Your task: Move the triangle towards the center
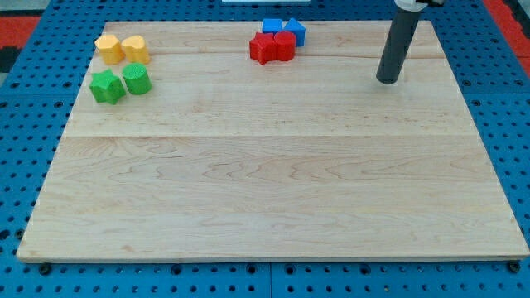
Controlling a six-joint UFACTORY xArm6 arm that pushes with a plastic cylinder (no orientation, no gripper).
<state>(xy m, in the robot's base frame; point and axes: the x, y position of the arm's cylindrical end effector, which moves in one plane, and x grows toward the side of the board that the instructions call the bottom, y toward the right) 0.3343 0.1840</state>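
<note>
My tip (387, 80) rests on the wooden board (273, 207) at the view's upper right, well to the right of all blocks. At the view's top centre a tight cluster holds two blue blocks (272, 26) (294, 31) and two red blocks (263, 49) (284, 45); their exact shapes are hard to make out, and I cannot tell which is the triangle. At the view's upper left sit two yellow blocks (108, 48) (135, 48) above a green star-like block (107, 86) and a green rounded block (137, 79).
The board lies on a blue pegboard surface (497, 91) that surrounds it on all sides. A red area (505, 21) shows at the view's top right corner.
</note>
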